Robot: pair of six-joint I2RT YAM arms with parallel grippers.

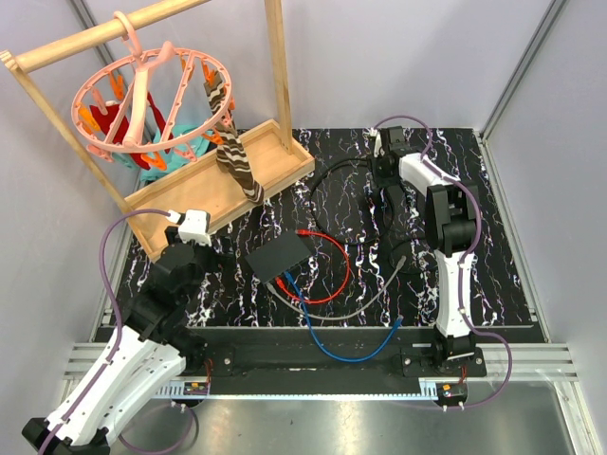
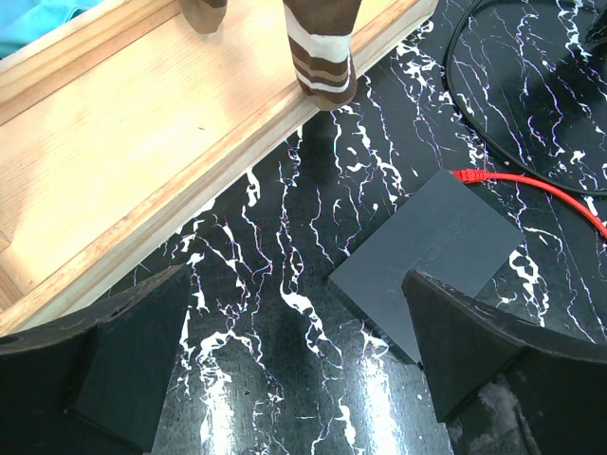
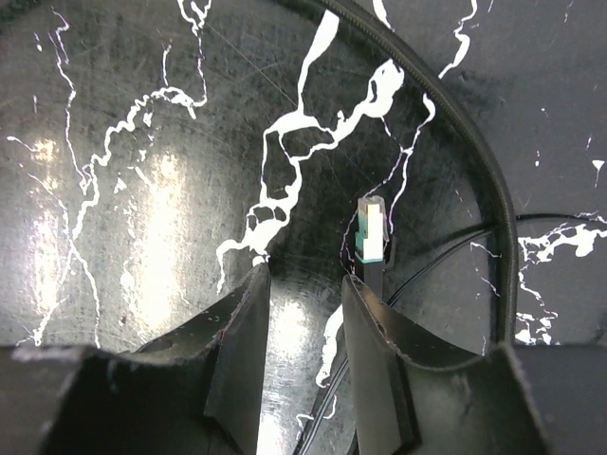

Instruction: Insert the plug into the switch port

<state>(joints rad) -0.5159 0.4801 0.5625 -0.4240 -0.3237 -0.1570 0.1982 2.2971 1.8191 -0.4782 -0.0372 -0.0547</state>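
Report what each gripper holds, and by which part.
Nothing. The left gripper is open, empty; the right gripper has nothing between its fingers, the plug beside one.

Surface: black marble-look tabletop with white veins [image 3: 142, 142], glare patches at my left.
Right gripper [image 3: 303, 277]: I see two black fingers [image 3: 237, 360] parted by a narrow gap, tabletop showing between.
Plug: clear-tipped plug with teal band [image 3: 373, 232], at the right finger's tip, outside the gap.
Cable: thick black round cable [image 3: 493, 180], arcing past the plug.

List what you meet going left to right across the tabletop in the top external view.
Left arm → black switch box → red cable → right arm.
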